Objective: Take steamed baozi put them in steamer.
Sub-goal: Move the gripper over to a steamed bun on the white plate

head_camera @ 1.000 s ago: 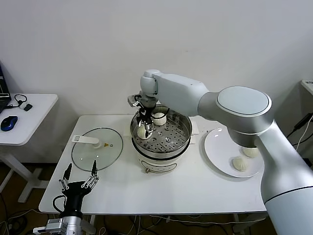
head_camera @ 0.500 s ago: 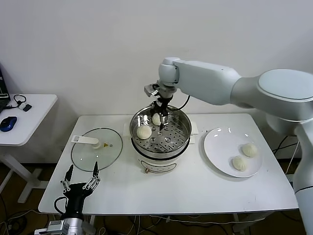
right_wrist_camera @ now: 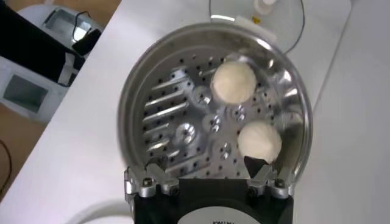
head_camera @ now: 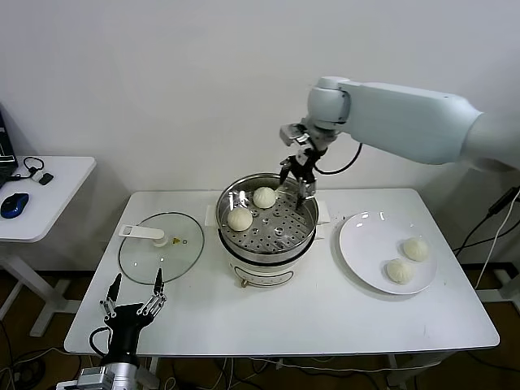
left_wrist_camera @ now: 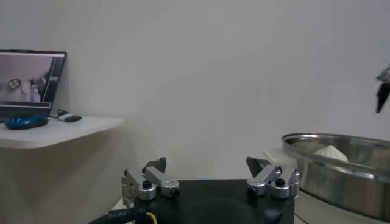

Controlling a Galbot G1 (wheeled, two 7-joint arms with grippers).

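Observation:
The steel steamer [head_camera: 268, 244] stands mid-table on its white base and holds two baozi, one at its left [head_camera: 240, 218] and one at the back [head_camera: 264, 197]. Both show in the right wrist view [right_wrist_camera: 234, 83] [right_wrist_camera: 259, 140] on the perforated tray [right_wrist_camera: 183, 131]. Two more baozi [head_camera: 415, 249] [head_camera: 398, 270] lie on the white plate [head_camera: 366, 244] at the right. My right gripper [head_camera: 296, 180] hangs open and empty above the steamer's far right rim. My left gripper [head_camera: 132, 294] is open and parked above the table's front left edge.
The glass lid [head_camera: 161, 247] with its white handle lies flat on the table, left of the steamer. A side table [head_camera: 41, 195] with a blue mouse stands at the far left. A wall is close behind.
My right gripper let go of a baozi at the steamer's left side, then rose and moved right, empty, to above the far right rim. The left arm has not moved.

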